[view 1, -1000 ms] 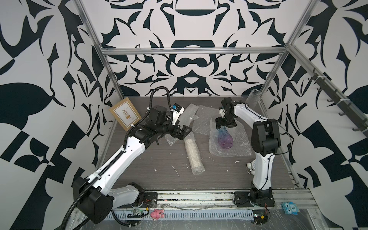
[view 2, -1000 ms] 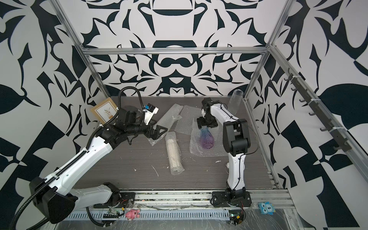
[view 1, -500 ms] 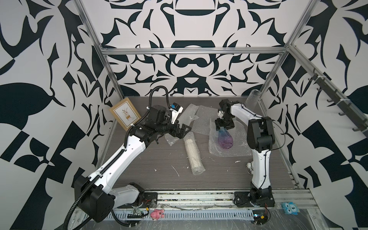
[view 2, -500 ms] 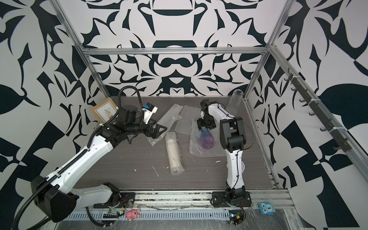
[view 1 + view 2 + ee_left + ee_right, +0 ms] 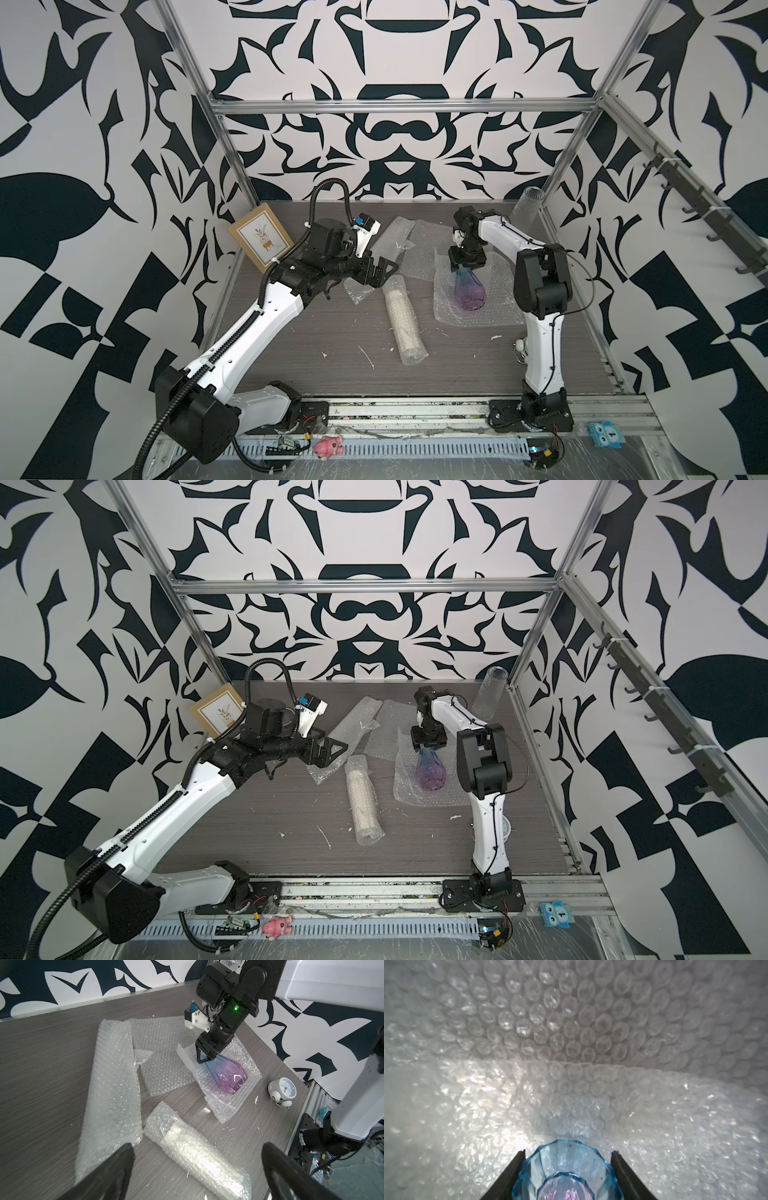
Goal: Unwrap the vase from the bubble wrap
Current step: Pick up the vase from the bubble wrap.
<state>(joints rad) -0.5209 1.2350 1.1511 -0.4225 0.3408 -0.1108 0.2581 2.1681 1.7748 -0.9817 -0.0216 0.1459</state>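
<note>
Right claw [image 5: 464,270] astride vase [image 5: 469,291] neck — grip unclear; vase axis runs straight out from claw; left claw [image 5: 383,272] agape, farther.

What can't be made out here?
Contact of right gripper with vase neck: right wrist view's bottom edge cuts the fingers off.
Contents of wrapped roll: bubble wrap blurs something whitish inside, left wrist view.
Hands of clock: too small in left wrist view; right arm mostly covers it in both top views.
</note>
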